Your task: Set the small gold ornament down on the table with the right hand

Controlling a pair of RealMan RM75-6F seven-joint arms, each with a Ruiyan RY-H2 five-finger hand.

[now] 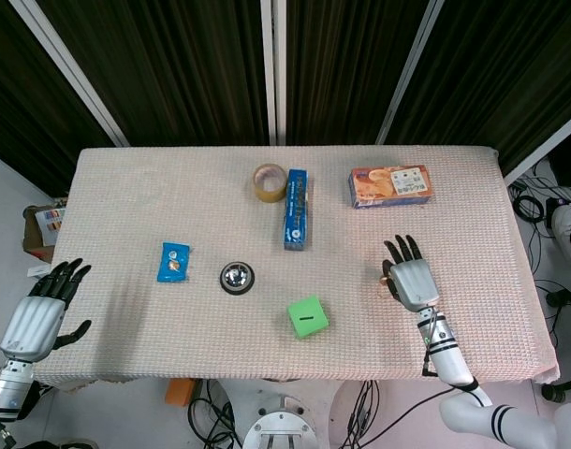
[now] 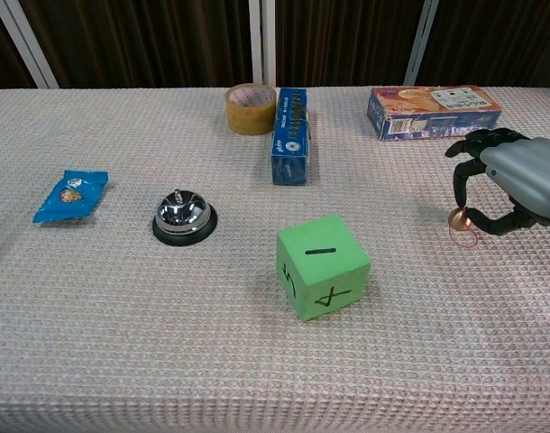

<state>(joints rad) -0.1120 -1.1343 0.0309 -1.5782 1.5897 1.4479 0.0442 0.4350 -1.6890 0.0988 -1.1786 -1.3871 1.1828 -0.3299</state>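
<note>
The small gold ornament (image 2: 458, 217) is a little round ball with a thin red loop that trails onto the cloth beneath it. My right hand (image 2: 514, 180) pinches it between thumb and a fingertip, low over the table's right side, with the other fingers spread. In the head view the ornament (image 1: 384, 278) peeks out at the left edge of my right hand (image 1: 412, 279). My left hand (image 1: 40, 313) hangs open beyond the table's left edge, holding nothing.
A green foam cube (image 2: 322, 265) sits left of the ornament. Further left are a silver call bell (image 2: 183, 216) and a blue snack packet (image 2: 69, 195). At the back lie a tape roll (image 2: 251, 108), a blue box (image 2: 290, 133) and an orange-blue box (image 2: 433, 109).
</note>
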